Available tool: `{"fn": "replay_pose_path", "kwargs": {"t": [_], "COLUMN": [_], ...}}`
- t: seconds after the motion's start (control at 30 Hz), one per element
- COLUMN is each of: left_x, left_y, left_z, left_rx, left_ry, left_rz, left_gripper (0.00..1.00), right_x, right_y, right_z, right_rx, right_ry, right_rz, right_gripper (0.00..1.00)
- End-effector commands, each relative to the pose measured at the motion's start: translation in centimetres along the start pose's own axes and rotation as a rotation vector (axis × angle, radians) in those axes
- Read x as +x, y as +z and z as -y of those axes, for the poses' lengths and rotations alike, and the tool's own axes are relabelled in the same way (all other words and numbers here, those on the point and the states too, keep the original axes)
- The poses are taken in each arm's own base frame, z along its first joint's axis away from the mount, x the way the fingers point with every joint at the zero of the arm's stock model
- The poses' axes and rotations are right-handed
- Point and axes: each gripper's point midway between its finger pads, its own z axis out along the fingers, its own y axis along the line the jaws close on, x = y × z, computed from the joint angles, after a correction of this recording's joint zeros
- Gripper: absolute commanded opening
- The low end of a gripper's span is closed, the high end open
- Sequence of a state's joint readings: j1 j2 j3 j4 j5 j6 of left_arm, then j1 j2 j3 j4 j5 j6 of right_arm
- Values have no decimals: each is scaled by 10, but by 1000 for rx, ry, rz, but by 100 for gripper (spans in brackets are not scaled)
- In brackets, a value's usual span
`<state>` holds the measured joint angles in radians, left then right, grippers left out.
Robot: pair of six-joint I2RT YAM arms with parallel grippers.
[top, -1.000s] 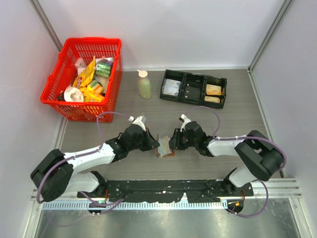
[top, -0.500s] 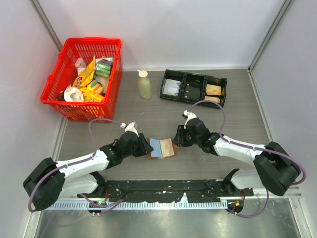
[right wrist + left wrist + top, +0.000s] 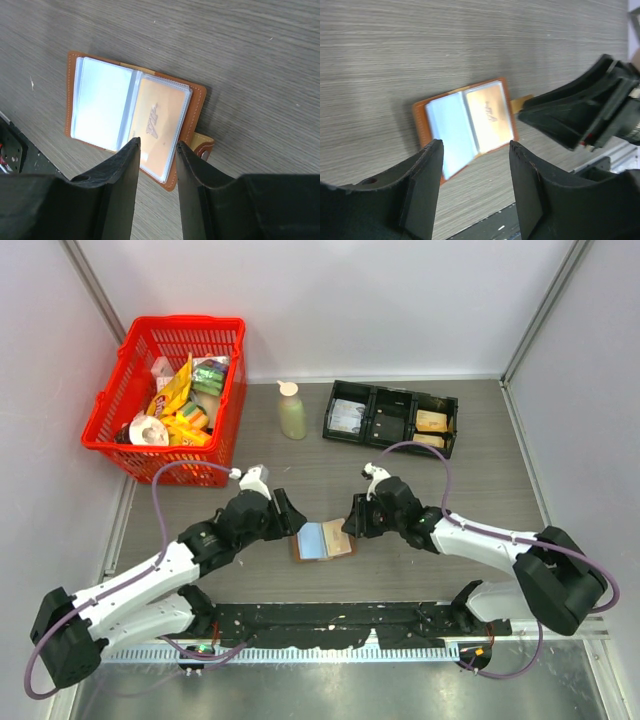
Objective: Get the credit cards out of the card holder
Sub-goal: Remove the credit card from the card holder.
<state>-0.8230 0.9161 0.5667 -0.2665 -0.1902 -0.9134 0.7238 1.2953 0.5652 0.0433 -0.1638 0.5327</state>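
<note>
The card holder (image 3: pixel 312 542) lies flat and open on the table, brown outside with clear pale pockets inside. An orange-tan credit card (image 3: pixel 160 125) sits in its right-hand pocket, also visible in the left wrist view as the credit card (image 3: pixel 490 116); the left pocket looks pale and blank. My left gripper (image 3: pixel 293 524) hovers just left of the holder, open and empty, with the holder (image 3: pixel 452 130) beyond its tips (image 3: pixel 475 146). My right gripper (image 3: pixel 350 524) is at the holder's right edge, open with a narrow gap and nothing in it, its tips (image 3: pixel 157 143) above the card.
A red basket (image 3: pixel 112 410) full of packets stands at the back left. A pale green bottle (image 3: pixel 291 412) stands next to it. A black three-compartment tray (image 3: pixel 372 420) at the back right holds tan cards. The arms' black base rail (image 3: pixel 330 620) runs along the near edge.
The holder, held up folded between both grippers a second ago, now lies spread open on the table. My left gripper has opened and drawn back left; the right has opened slightly.
</note>
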Motion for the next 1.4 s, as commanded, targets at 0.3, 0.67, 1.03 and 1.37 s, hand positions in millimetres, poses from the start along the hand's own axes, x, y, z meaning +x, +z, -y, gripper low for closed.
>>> {"fn": "replay_pose_path", "kwargs": {"t": [0.3, 0.67, 1.03, 1.37], "left_x": [52, 85, 89, 89], "left_y": [43, 58, 59, 59], "left_z": [8, -31, -32, -31], "left_rx": [74, -27, -23, -17], "left_ry": [-18, -25, -29, -31], "left_rz": [-186, -245, -251, -256], "left_gripper": [34, 27, 26, 26], "right_x": [-8, -3, 0, 4], "right_y": [11, 15, 17, 18], "right_z": [-30, -25, -1, 3], "right_rx": [-136, -119, 7, 24], "right_ry": [17, 28, 51, 52], "right_rz": [2, -10, 1, -12], "right_gripper": [40, 39, 39, 39]}}
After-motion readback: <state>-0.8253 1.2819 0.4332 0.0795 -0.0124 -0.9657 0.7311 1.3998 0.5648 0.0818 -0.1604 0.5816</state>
